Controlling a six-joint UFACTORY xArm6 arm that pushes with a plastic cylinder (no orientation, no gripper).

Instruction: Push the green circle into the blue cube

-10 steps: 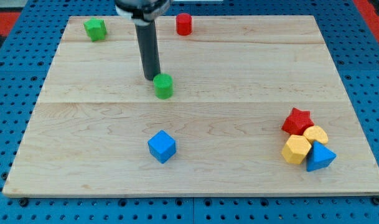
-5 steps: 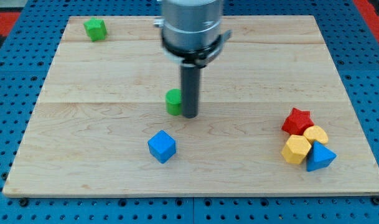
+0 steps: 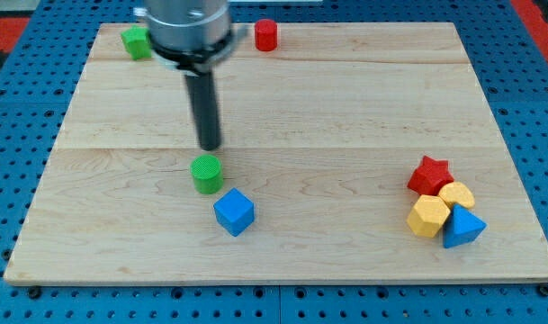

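The green circle (image 3: 206, 174) is a short green cylinder standing on the wooden board, just up and left of the blue cube (image 3: 234, 211). A narrow gap seems to separate the two; I cannot tell if they touch. My tip (image 3: 210, 147) is the lower end of the dark rod, just above the green circle toward the view's top, close to it but apart.
A second green block (image 3: 135, 41) sits at the board's top left, partly behind the arm. A red cylinder (image 3: 266, 35) stands at the top middle. At the right, a red star (image 3: 429, 174), two yellow blocks (image 3: 428, 216) and a blue triangle (image 3: 462, 226) cluster together.
The green circle has slid down and left, ending next to the blue cube. My tip swung from the circle's right side to just above it.
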